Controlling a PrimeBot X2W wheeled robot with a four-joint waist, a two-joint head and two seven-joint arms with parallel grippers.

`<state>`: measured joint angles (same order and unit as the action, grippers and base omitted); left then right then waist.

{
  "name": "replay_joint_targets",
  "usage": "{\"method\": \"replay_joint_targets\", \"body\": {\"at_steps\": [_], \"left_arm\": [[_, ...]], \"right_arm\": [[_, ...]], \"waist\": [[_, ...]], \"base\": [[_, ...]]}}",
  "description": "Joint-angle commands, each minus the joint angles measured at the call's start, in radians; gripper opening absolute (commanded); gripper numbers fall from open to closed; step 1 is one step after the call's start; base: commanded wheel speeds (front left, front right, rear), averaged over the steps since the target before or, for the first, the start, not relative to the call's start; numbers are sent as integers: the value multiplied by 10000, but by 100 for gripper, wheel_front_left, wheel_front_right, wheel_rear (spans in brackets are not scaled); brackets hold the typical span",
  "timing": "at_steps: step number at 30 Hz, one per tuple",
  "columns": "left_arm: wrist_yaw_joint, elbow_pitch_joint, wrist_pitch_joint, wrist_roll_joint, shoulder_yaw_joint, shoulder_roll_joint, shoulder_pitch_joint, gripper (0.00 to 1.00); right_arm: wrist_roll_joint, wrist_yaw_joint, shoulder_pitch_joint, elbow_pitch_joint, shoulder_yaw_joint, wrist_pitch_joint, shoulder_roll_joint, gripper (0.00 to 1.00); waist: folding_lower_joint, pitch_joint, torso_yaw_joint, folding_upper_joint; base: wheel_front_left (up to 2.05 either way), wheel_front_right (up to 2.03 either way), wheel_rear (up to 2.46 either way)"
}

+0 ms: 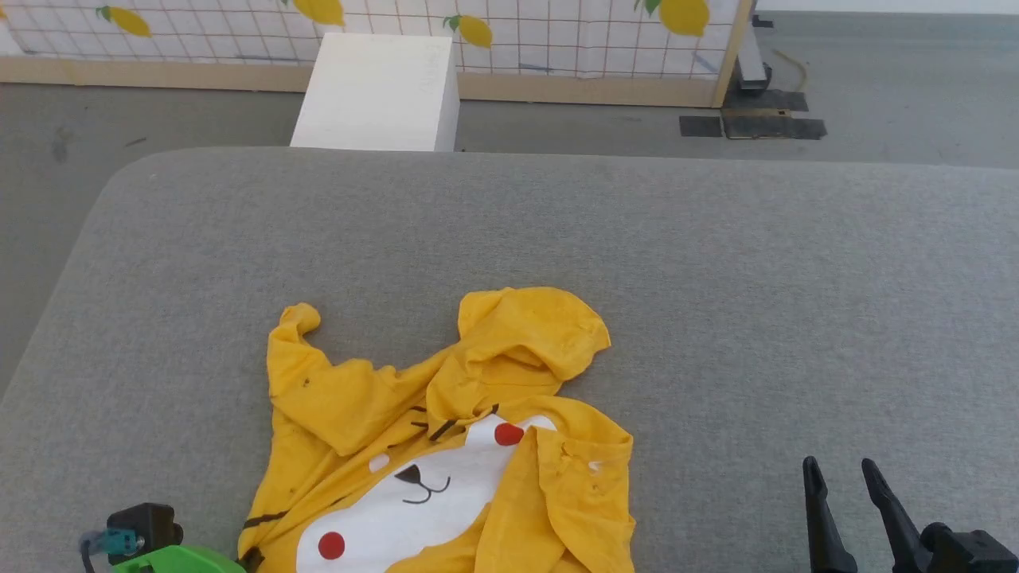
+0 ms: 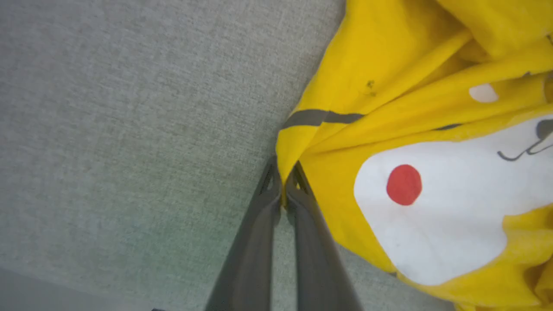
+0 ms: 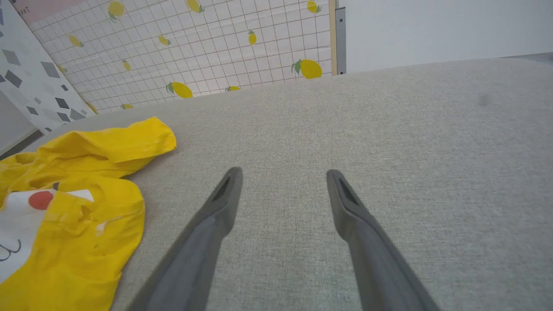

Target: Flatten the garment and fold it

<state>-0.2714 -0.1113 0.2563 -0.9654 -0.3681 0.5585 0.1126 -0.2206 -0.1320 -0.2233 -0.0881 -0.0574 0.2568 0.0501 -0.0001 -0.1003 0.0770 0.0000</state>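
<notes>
Garment [image 1: 358,398] lies crumpled, folds hiding part of its print.

The mustard-yellow garment [image 1: 358,398] lies crumpled on the grey surface [image 1: 716,278]. Its white cartoon face with red dots faces up, partly covered by folds.

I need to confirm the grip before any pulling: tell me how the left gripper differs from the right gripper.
The left gripper is shut, pinching the edge of the garment; the right gripper is open and holds nothing. The left gripper touches the yellow fabric; the right gripper sits apart from it, over bare grey surface. Both have two long dark fingers.
</notes>
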Motion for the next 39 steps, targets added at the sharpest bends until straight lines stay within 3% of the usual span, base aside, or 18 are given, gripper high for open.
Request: {"method": "replay_joint_targets", "body": {"at_steps": [1, 2, 8, 13, 17, 20, 27, 32, 39], "left_arm": [[-157, -71, -338, 14, 74, -233, 252, 100], [92, 301, -1044, -261, 285, -885, 154, 100], [684, 1775, -3066, -370, 1018, -1827, -131, 100], [1074, 2618, -4879, 1014, 1186, -1965, -183, 100], [1130, 2708, -5163, 2667, 1470, -2297, -84, 100], [1390, 2836, -5174, 3684, 1999, -2960, 83, 100], [2386, 2490, -5178, 4854, 2819, -4209, 511, 100], [2938, 2299, -5179, 5270, 3283, -4594, 429, 100], [3470, 2020, -5179, 5636, 3454, -4911, 173, 100]], "right_arm": [[84, 13, -4, -3, 12, 49, 1, 100], [109, 13, 48, -43, 32, 49, 1, 100], [185, 13, 66, -49, 46, 47, 1, 100], [392, 13, 274, 251, 278, -166, 1, 100], [669, 13, 556, 780, 431, -531, 1, 100], [865, 13, 739, 1178, 631, -1018, 1, 100], [982, 13, 1367, 1765, 1805, -3531, 1, 100], [1030, 13, 2244, 1645, 2618, -6181, 13, 100], [593, 13, 3813, 832, 3454, -8833, 1096, 100]], "waist": [[1, -14, 182, 0], [1, 15, 273, 0], [1, 35, 335, 0], [1, 35, 335, 0], [1, 28, 364, 0], [1, 17, 426, 0], [1, -31, 619, 0], [1, -122, 750, 0], [1, -439, 1214, 0]], "base": [[0, 0, 0], [0, 0, 0], [0, 0, 0], [0, 0, 0], [0, 0, 0], [0, 0, 0], [0, 0, 0], [0, 0, 0], [0, 0, 0]]}}
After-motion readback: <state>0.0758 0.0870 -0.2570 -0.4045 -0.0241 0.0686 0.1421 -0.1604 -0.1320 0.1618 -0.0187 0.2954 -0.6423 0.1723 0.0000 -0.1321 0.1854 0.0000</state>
